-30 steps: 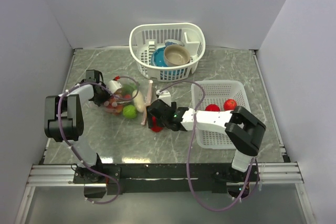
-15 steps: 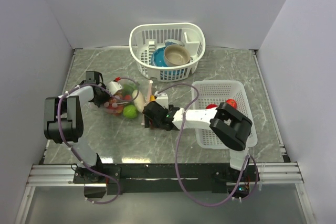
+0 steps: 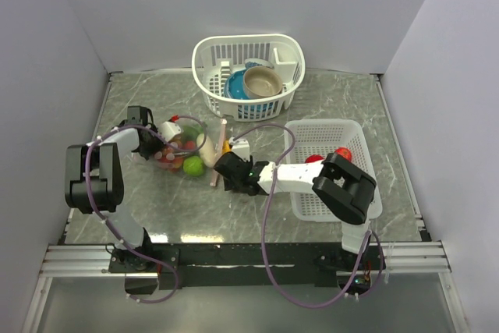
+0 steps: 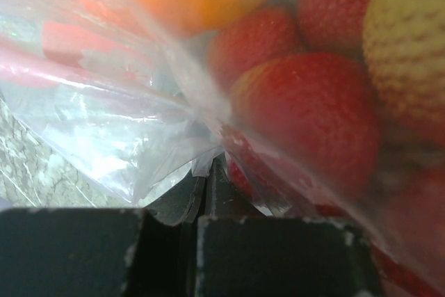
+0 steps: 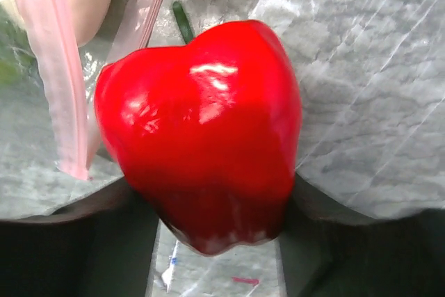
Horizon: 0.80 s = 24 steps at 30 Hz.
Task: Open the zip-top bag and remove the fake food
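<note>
Your left hand [image 3: 158, 147] is pinched shut on a fold of the zip-top bag [image 3: 183, 142], which lies on the table [image 3: 351, 103] left of centre in the top view, with fake food [image 4: 299, 116] inside. Your right hand [image 3: 228, 174], just right of the bag's mouth, grips a red pepper [image 5: 205, 137] between its fingers, beside the pink zip strip [image 5: 52, 67].

Diffuse overhead light is filling the top view evenly, casting only faint shadows. Just ahead of the left fingers [image 4: 69, 248], the zip-top bag [image 4: 118, 130] is glaring white and the fake food [image 4: 299, 116] behind it is blurring. Between the right fingers [image 5: 69, 255], which are sitting dark and soft, the red pepper [image 5: 201, 137] is showing crisp white highlights.
</note>
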Motion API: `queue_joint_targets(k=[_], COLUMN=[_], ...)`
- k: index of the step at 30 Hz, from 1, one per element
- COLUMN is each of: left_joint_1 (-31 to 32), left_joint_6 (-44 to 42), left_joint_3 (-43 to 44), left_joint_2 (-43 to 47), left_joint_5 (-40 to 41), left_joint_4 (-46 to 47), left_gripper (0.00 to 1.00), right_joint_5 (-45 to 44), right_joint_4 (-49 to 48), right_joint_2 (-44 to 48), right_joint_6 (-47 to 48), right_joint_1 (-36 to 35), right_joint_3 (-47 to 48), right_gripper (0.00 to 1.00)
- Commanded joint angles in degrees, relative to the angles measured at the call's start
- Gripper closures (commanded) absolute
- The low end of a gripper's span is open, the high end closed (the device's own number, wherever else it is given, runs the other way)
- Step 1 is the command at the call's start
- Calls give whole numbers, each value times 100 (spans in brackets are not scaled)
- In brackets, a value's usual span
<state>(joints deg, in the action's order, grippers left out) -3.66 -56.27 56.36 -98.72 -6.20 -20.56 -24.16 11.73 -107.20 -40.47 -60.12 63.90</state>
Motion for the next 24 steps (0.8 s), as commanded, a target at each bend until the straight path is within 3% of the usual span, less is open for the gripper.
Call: queue_joint_targets(k=[1,2,3,7,9,16,17,18,19,21,22,24], left_joint_1=[32,32,32,50,146,217,217,217,217,208,208,199], left_joint_6=[-7,-15,-42,-173,-331,-578,-587,-648,-674,-718,-710,-692], left_joint_3=[-239,-239,-239,-178,-213,-240,-257,-274,-309,-345,-336,-284], left_joint_2=[54,54,54,46,98,125,116,125,125,107,90,19], left_joint_5=[-145,-162,-163,-180,-58,4,4,-13,-4,13,31,92], left_joint_4=[-441,-440,-440,-467,-423,-511,-511,-519,-493,-458,-467,-476], left_gripper=[99,99,99,98,98,98,98,98,98,98,98,98], right_joint_5=[-422,-718,-887,-1661,-1566,-1977,-2039,-2075,-2014,-1900,-1769,-1671], right_joint_4=[294,373,444,760,892,1787,1946,2095,2262,2343,2265,2150], right_joint_2=[444,541,820,1700,2184,3775,3942,3987,4013,4031,4031,3970], right_joint_6=[355,399,425,698,751,-452,-766,-891,-962,-1095,-1043,-920], right_joint_1=[0,-9,0,44,323,1659,1757,1827,1924,1969,1977,1978], right_joint_3=[0,-9,-26,-62,-27,-982,-1063,-1133,-1273,-1423,-1555,-1591], right_gripper=[73,86,89,85,85,94,91,79,51,23,0,0])
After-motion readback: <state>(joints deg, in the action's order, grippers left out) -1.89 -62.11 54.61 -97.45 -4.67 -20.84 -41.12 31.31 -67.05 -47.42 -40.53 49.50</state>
